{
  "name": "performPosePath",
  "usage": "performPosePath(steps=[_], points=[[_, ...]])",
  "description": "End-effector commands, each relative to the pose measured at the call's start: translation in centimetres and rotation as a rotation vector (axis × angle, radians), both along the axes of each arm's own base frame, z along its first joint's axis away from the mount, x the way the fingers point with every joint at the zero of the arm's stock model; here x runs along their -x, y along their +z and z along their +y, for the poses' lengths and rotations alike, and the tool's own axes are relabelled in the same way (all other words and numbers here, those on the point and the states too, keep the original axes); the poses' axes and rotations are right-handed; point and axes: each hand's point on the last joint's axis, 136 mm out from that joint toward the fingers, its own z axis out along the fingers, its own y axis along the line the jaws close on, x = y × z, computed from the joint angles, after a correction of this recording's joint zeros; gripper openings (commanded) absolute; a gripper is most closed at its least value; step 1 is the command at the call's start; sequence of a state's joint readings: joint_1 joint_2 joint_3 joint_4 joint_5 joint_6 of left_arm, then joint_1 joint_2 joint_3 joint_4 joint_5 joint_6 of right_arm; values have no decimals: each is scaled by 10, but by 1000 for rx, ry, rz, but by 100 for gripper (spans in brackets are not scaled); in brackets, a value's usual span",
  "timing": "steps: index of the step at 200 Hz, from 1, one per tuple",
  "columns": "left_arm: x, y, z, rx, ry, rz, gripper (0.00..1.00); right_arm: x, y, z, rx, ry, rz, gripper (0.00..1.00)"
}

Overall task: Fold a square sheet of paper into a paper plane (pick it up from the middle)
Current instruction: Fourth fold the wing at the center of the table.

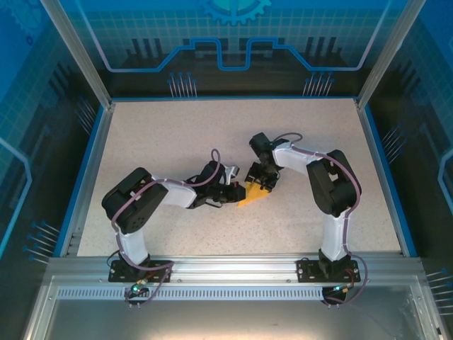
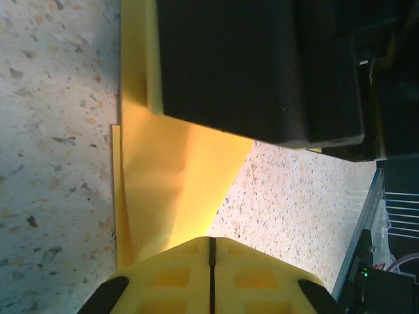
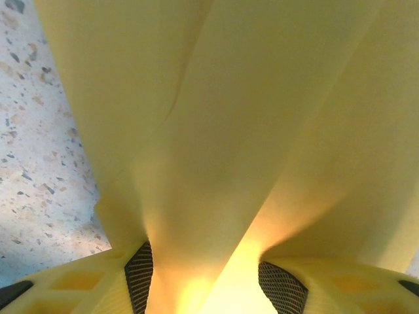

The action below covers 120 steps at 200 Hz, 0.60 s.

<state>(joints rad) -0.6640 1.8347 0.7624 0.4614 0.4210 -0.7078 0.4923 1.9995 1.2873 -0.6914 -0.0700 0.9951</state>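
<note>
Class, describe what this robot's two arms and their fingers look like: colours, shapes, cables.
Both the left arm and right arm have chunky black joints, white links and a purplish cable looped alongside. The fingers are yellow, with moulded pockets and black mesh pads.

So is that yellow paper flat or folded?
Folded: the sheet of paper shows overlapping layers and crease lines, tapering to a wedge.

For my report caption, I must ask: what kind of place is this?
Probably a robot test cell: a speckled table framed by aluminium posts, blue printed wall panels, a left arm and right arm bolted at its edge.
</note>
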Motion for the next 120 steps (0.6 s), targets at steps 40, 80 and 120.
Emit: performPosePath(steps=[40, 80, 120], points=[[2, -17, -3, -57, -22, 17, 8, 68, -99, -58, 282, 19, 253, 56], [7, -28, 4, -114, -25, 36, 8, 69, -100, -58, 284, 16, 255, 57], [13, -38, 6, -143, -31, 62, 7, 69, -101, -59, 287, 15, 258, 57]])
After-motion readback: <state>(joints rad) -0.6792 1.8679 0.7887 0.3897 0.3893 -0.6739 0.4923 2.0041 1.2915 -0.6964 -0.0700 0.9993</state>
